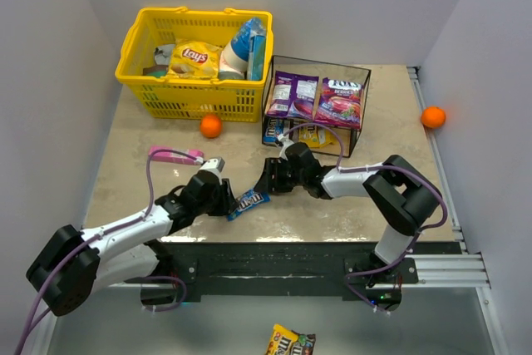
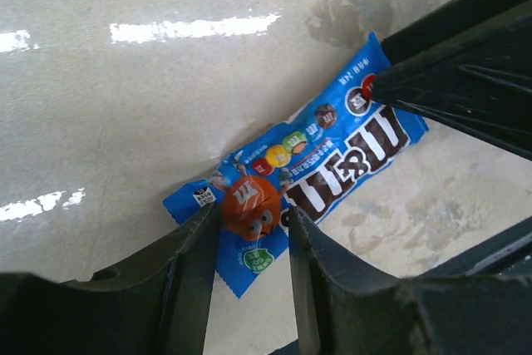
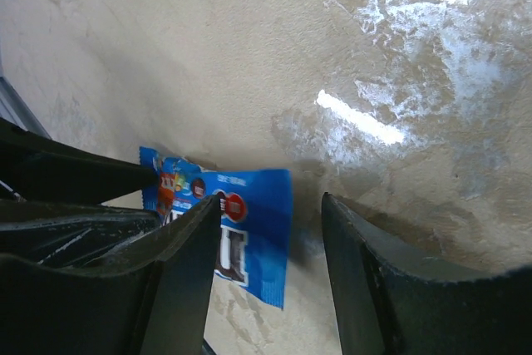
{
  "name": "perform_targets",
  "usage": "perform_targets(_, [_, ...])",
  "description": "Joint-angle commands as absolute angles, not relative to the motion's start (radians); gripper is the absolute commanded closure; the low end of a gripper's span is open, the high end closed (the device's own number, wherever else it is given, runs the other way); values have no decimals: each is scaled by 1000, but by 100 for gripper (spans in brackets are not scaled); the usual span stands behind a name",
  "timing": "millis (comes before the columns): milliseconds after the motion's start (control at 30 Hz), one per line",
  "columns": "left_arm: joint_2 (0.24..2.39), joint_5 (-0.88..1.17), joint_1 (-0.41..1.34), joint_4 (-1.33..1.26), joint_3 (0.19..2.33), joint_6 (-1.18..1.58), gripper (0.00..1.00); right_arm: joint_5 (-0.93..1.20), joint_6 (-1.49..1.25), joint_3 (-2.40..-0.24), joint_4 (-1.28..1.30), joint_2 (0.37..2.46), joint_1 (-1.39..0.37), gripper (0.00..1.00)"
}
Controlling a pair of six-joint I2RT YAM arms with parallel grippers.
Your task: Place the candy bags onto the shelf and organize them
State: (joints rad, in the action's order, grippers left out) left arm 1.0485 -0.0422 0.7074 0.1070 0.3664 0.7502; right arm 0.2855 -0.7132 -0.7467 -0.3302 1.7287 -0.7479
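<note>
Left claw (image 2: 253,215) — astride packet (image 2: 332,155) (blue)

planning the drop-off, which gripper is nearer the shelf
Right. The right gripper is close in front of the shelf; the left gripper is farther off and left, beyond the blue packet.

A blue candy packet (image 2: 332,164) lies slanted on the pale, glossy table (image 2: 125,122), running from 7 o'clock up to 1 o'clock. The left gripper (image 2: 253,214) straddles its lower end, fingers apart, with the orange cartoon candy between them. It is unclear whether they pinch it. At 2 o'clock the right gripper (image 2: 465,81) touches the packet's upper end.
</note>
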Motion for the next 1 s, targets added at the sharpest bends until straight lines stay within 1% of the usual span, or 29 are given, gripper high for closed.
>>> perform_targets(0, [1098, -109, 710, 129, 370, 779, 59, 311, -675, -764, -322, 1741, -759, 44])
perform_targets(300, [1117, -137, 710, 146, 371, 778, 59, 391, -667, -755, -330, 1733, -762, 46])
perform_targets(533, [1114, -146, 709, 152, 373, 781, 59, 362, -667, -733, -267, 1683, -762, 44])
perform_targets(767, [1111, -149, 709, 152, 379, 779, 59, 376, -664, -722, -278, 1674, -761, 45])
perform_targets(867, [1103, -153, 709, 158, 379, 779, 59, 388, -670, -736, -288, 1696, -761, 48])
perform_targets(967, [1094, -155, 709, 158, 377, 779, 59, 411, -680, -739, -311, 1710, -762, 53])
